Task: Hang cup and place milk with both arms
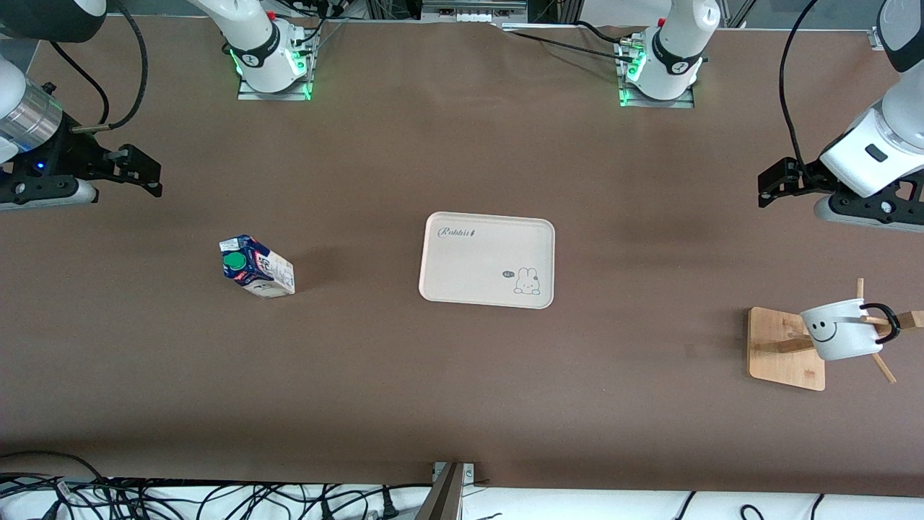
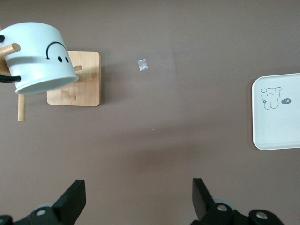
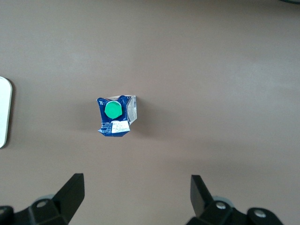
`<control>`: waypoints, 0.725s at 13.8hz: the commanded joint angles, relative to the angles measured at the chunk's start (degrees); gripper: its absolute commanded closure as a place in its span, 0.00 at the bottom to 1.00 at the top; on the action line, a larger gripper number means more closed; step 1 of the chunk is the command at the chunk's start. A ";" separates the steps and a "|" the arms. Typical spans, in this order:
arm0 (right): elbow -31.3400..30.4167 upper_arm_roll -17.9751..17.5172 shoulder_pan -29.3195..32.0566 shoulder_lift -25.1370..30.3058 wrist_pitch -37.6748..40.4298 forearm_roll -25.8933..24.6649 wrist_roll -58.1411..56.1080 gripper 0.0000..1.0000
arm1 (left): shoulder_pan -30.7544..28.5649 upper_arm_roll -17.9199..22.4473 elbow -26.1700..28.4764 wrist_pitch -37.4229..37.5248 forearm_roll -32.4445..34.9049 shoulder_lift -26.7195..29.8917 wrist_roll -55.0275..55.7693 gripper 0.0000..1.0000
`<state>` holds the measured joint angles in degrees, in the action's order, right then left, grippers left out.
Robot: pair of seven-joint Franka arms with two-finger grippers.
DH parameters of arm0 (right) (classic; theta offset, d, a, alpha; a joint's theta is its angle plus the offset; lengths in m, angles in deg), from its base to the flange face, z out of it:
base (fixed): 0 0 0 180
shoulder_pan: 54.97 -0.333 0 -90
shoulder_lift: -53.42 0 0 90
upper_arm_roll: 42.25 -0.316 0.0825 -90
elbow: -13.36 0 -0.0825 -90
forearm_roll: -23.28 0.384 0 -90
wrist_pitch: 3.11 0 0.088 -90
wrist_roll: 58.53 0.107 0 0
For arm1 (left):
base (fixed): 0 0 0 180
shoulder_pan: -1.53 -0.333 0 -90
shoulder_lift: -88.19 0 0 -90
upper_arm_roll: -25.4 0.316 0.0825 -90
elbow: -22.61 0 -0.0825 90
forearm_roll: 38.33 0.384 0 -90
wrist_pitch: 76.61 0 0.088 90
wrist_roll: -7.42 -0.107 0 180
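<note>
Currently: cup (image 1: 841,331) hangs on wooden rack (image 1: 787,349); milk (image 1: 257,267) stands on counter (image 1: 462,390), well apart from rabbit tray (image 1: 488,260). Both pincers spread, empty: left pincer (image 2: 138,199) waits; I centre right pincer (image 3: 136,197) over carton, grip below cap.

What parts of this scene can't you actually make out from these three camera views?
- Small white mug with a black handle, front view: the wooden peg rack's upright stands hidden under it.
- Dark blue and white gable-top milk carton, right wrist view: label print too small to read.
- Cream rectangular tray, left wrist view: cut off by the picture's edge.
- Both arms, front view: upper links leave the frame.
</note>
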<state>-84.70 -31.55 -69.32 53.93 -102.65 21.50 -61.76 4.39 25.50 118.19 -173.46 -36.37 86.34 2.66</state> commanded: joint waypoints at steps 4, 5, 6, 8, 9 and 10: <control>0.86 -0.15 0.02 -0.16 0.31 -0.68 0.24 0.00 | 0.21 0.69 0.40 -0.36 -0.81 0.44 -0.17 0.00; 0.86 -0.06 0.02 -0.16 0.31 -0.68 0.24 0.00 | 0.30 0.78 0.31 -0.01 -0.81 0.44 0.18 0.00; 0.86 -0.15 0.02 -0.16 0.31 -0.68 0.24 0.00 | 0.21 0.78 0.31 0.08 -0.81 0.44 -0.25 0.00; 0.86 0.02 0.11 -0.16 0.40 -0.68 0.16 0.00 | 0.21 0.69 0.22 0.09 -0.63 0.44 -0.26 0.00; 0.86 0.03 0.11 -0.16 0.40 -0.68 0.24 0.00 | 0.30 0.52 0.14 0.09 -0.72 0.44 0.18 0.00; 0.86 0.03 0.11 -0.16 0.49 -0.68 0.24 0.00 | 0.30 0.51 -0.82 0.09 -0.81 0.27 0.36 0.00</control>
<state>-84.70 -31.51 -69.32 53.93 -102.67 21.50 -61.76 4.40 25.87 118.23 -173.47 -36.37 86.31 2.67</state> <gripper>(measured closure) 0.000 0.000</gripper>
